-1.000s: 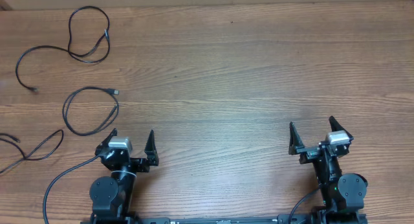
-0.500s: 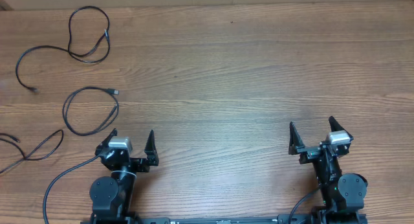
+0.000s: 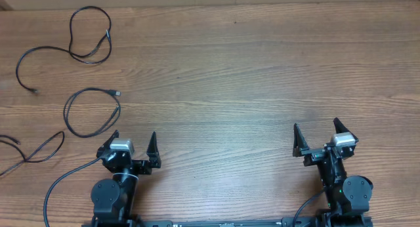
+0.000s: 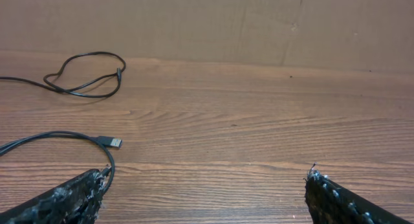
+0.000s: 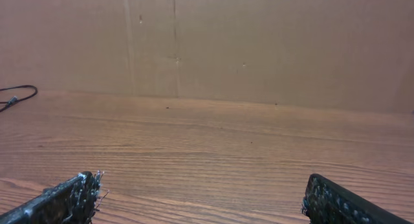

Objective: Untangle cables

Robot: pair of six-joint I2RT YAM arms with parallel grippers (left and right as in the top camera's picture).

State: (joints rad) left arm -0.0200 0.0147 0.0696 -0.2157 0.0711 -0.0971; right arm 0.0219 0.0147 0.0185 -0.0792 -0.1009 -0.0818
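Three black cables lie apart on the left of the wooden table. One cable [image 3: 72,46] loops at the far left back. A second cable [image 3: 88,112] forms a ring with a silver plug [image 4: 115,143], just ahead of my left gripper [image 3: 135,136]. The third cable [image 3: 36,151] lies at the left edge. My left gripper stands open at the front left, nothing between its fingers. At the front right my right gripper [image 3: 315,128] is open too, over bare wood. In the right wrist view only a cable end [image 5: 16,94] shows at far left.
A brown cardboard wall [image 5: 259,43] rises along the table's far edge. A thin black robot wire trails from the left gripper to the front edge.
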